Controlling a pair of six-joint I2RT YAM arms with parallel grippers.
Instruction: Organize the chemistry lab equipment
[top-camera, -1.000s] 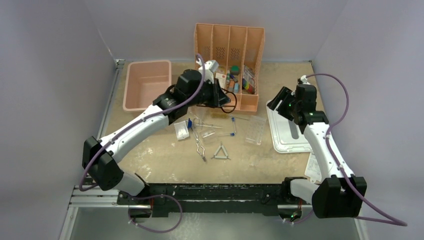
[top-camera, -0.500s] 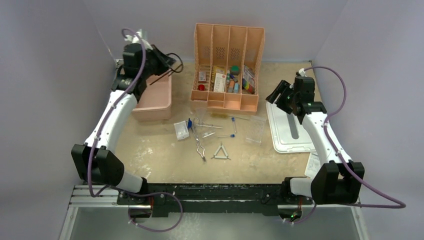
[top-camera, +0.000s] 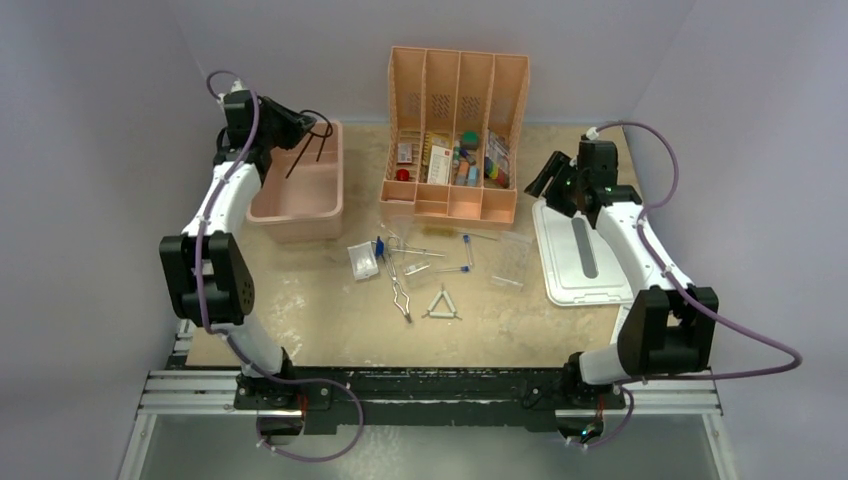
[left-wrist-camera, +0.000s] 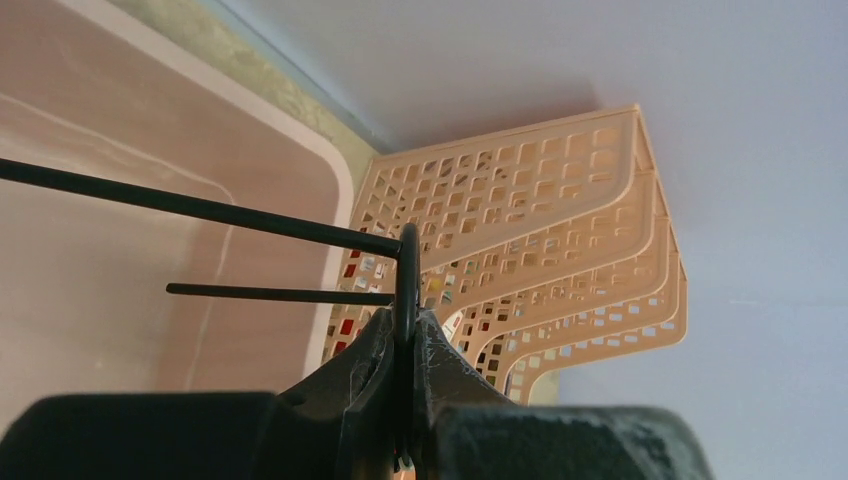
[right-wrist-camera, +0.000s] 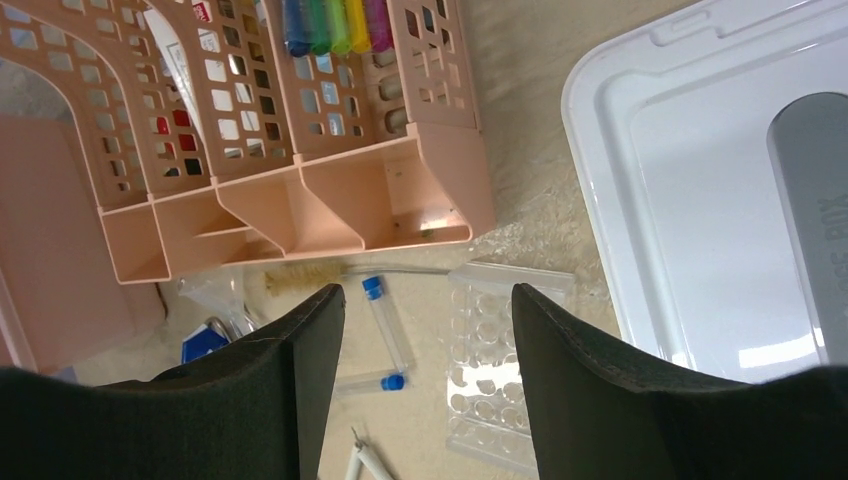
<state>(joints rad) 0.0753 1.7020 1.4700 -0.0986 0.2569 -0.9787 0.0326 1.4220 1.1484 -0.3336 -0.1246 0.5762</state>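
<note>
The black wire ring tripod (left-wrist-camera: 300, 228) is gripped by its ring between the closed fingers of the left gripper (left-wrist-camera: 407, 335). It is held in the air to the left of the orange organizer (top-camera: 455, 75), above the pink bin (top-camera: 295, 224), with its legs slanted toward the bin. The right gripper (right-wrist-camera: 425, 310) is spread wide with nothing between its fingers. It is held to the right of the organizer, above the far end of the white lid (top-camera: 570, 285).

The other equipment is seen on the table in front of the organizer:
- The thin blue-capped tubes (top-camera: 466, 243) are nearest it.
- The clear packets (top-camera: 363, 260) are below its left end.
- The clear plastic tube rack (top-camera: 511, 260) is below its right end.
- The metal tongs (top-camera: 400, 290) and the white triangle (top-camera: 441, 305) are farther out.
</note>
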